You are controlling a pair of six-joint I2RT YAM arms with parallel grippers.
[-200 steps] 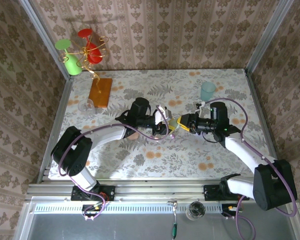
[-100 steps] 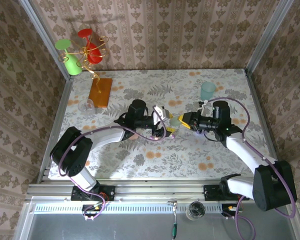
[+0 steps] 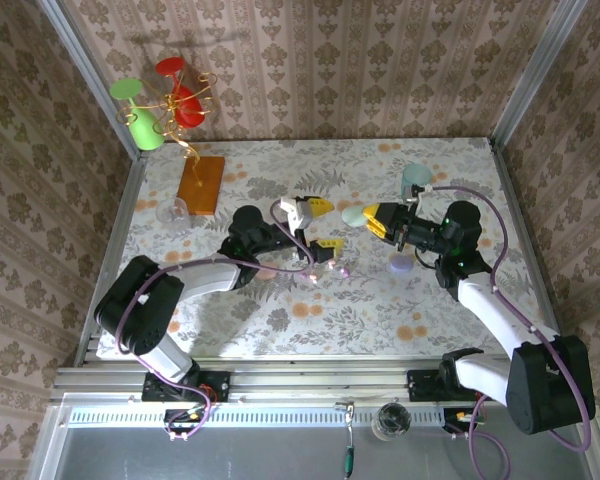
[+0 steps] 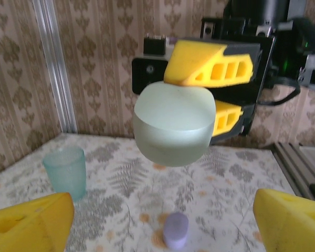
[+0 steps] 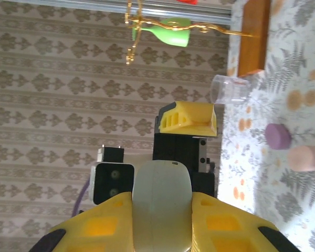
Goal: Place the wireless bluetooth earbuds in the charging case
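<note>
Grip on the mint charging case (image 3: pixel 353 215) looks sound: my right gripper (image 3: pixel 370 218) is clamped across its flanks, aloft mid-table. Left gripper (image 3: pixel 322 224) gapes empty. Likely earbuds (image 3: pixel 336 270) lie just near of it; light, hard, slippery, so I'd pinch them gently

Mid-table, the charging case (image 3: pixel 353 215) is held clear of the table (image 3: pixel 380 310) between the fingers of the right gripper (image 3: pixel 373 218). The left gripper (image 3: pixel 324 224) is set just left of it, apart. On the near side, a small cylinder (image 3: pixel 400 263) is seen lying on the table. Behind, a tumbler (image 3: pixel 415 182) is stood. Far left, a block (image 3: pixel 201 185) is placed, with a cup (image 3: pixel 173 210) just beside it.
</note>
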